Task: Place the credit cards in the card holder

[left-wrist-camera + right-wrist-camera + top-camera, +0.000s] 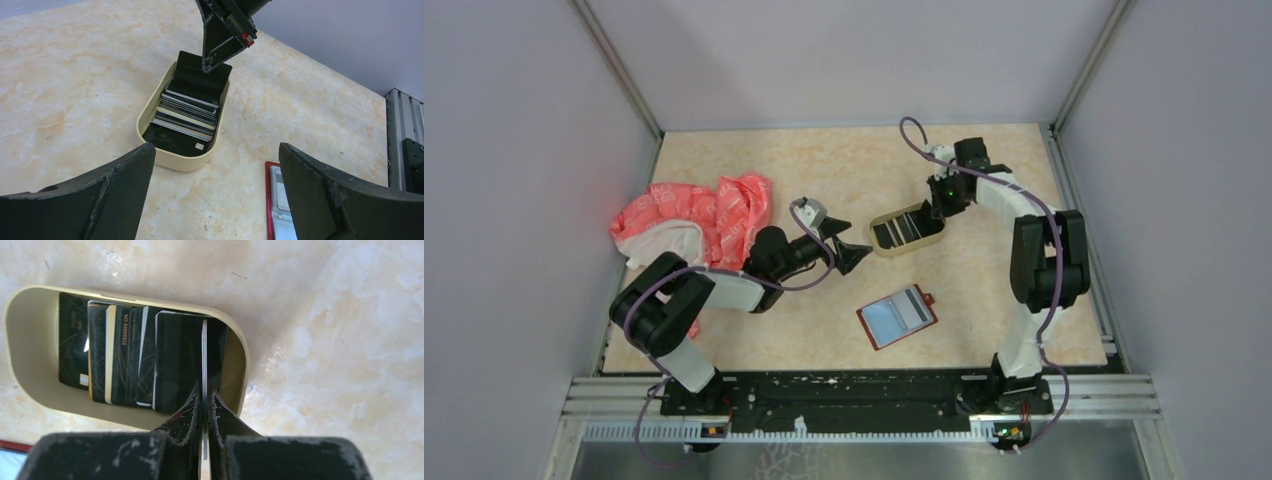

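Right wrist view: right gripper (205,396) pinches a dark credit card (204,352) at the tan tray (27,370) end (left gripper (216,151) spread wide).

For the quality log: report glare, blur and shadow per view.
Top external: even light, open red leather-like card holder clear. Left wrist: oval tan tray sharp, left gripper dark, soft. Right wrist: glare on marbled beige table; right gripper, shut on a thin dark credit card, shadowed.
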You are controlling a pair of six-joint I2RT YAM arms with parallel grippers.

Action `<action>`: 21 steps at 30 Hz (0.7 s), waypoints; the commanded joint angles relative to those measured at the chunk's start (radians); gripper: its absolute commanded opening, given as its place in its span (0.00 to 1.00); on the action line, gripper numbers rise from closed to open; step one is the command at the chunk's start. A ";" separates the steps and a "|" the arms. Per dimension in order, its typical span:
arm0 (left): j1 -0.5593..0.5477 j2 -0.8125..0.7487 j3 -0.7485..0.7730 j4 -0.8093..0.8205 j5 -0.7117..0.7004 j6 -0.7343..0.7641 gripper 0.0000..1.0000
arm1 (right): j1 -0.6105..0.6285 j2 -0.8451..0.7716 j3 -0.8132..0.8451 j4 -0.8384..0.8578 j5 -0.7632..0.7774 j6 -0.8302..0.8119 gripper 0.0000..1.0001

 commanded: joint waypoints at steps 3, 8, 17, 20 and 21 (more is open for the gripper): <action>0.006 0.000 -0.010 0.050 0.017 0.000 0.99 | -0.022 0.017 0.050 -0.001 -0.128 0.050 0.00; 0.006 0.000 -0.011 0.050 0.016 0.001 0.99 | -0.044 0.077 0.069 -0.023 -0.191 0.062 0.04; 0.006 0.000 -0.011 0.052 0.018 -0.001 0.99 | -0.074 0.147 0.087 -0.048 -0.301 0.079 0.20; 0.006 0.000 -0.012 0.053 0.019 -0.002 0.99 | -0.080 0.162 0.095 -0.055 -0.324 0.084 0.20; 0.006 0.000 -0.012 0.054 0.020 -0.001 0.99 | -0.084 0.162 0.094 -0.055 -0.332 0.088 0.19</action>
